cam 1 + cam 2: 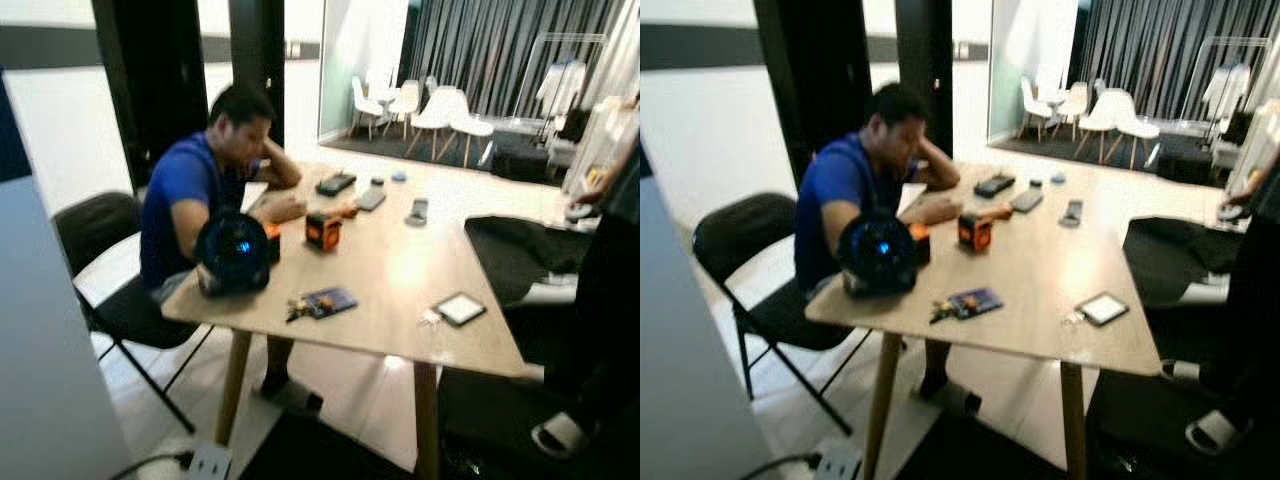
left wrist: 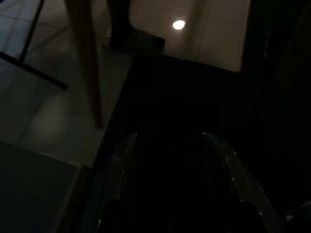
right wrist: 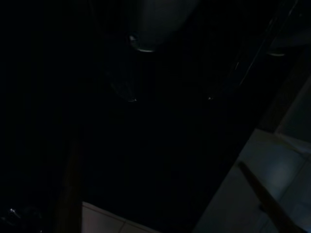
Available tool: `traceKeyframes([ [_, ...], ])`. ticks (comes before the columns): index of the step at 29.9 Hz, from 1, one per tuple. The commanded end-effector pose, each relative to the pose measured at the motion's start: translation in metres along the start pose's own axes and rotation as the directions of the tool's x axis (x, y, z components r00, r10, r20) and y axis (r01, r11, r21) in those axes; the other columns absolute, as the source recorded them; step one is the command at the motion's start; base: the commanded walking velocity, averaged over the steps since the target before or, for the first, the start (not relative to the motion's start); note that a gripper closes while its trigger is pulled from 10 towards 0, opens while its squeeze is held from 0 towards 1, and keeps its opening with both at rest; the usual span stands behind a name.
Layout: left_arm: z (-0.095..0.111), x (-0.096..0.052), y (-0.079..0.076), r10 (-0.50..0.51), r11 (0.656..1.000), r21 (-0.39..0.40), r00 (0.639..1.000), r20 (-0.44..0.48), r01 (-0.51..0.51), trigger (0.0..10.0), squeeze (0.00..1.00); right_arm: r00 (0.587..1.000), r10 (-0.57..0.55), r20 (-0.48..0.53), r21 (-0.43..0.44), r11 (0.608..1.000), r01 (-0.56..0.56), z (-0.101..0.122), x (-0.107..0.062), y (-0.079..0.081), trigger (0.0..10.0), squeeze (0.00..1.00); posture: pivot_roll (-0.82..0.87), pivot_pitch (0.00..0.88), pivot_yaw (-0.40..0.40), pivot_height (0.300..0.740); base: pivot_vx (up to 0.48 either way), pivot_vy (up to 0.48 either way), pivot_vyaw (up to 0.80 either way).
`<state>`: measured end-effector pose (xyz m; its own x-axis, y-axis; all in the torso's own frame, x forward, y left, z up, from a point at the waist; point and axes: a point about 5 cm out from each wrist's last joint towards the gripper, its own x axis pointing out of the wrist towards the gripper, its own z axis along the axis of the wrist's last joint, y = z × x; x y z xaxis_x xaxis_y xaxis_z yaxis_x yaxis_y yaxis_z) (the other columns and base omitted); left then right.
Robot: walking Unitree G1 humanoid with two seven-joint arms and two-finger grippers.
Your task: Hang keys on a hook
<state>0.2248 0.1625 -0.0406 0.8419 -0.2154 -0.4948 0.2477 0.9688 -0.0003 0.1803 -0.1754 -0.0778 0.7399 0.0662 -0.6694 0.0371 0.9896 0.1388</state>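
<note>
Down at the lower left of the head view, a white power strip lies on the tiled floor by the bench leg. Above it my wooden bench fills the middle of the frame. Near its front edge, slightly left of centre, the keys lie touching a small blue card. Left of them sits a dark round helmet-like thing with a blue glow, and behind it an orange and black box. A small framed tablet lies toward the lower right of the bench. A person in a blue shirt sits at the left side on a black folding chair.

My left tool hangs low over dark flooring, its fingers spread apart, gripping nothing. My right tool hangs in shade; I cannot tell its state.
</note>
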Motion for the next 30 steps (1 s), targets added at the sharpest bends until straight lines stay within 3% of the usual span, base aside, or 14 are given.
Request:
traceKeyframes([
  [1,-0.003,-0.001,0.002,0.006,1.000,0.004,1.000,-0.021,-0.006,10.0,0.00,1.000,-0.007,-0.010,0.003,1.000,0.007,-0.003,-0.001,-0.001,10.0,0.00,0.06,0.024,0.020,0.740,0.000,0.000,0.00],
  [14,0.000,0.001,0.001,-0.002,1.000,0.011,1.000,-0.024,0.003,10.0,0.00,1.000,-0.009,-0.013,0.007,1.000,0.009,-0.004,-0.001,-0.001,10.0,0.00,0.06,0.026,0.025,0.740,0.000,0.000,0.00],
  [20,0.001,0.002,0.001,0.014,0.999,0.053,1.000,-0.018,-0.013,10.0,0.00,1.000,-0.014,-0.008,0.009,1.000,0.014,-0.003,-0.001,-0.002,10.0,0.00,0.06,0.024,0.025,0.740,0.000,0.000,0.00],
  [24,0.004,0.002,-0.001,-0.002,0.997,0.072,1.000,0.000,0.002,10.0,0.00,0.993,-0.106,0.047,0.078,0.992,0.102,0.006,-0.002,-0.017,10.0,0.00,0.06,0.024,0.023,0.740,0.000,0.000,0.00],
  [30,0.009,0.002,-0.002,-0.050,0.995,0.083,0.998,0.034,0.047,10.0,0.00,0.978,-0.155,0.137,0.082,0.986,0.145,0.027,-0.002,-0.033,10.0,0.00,0.05,0.027,0.026,0.740,0.000,0.000,0.00],
])
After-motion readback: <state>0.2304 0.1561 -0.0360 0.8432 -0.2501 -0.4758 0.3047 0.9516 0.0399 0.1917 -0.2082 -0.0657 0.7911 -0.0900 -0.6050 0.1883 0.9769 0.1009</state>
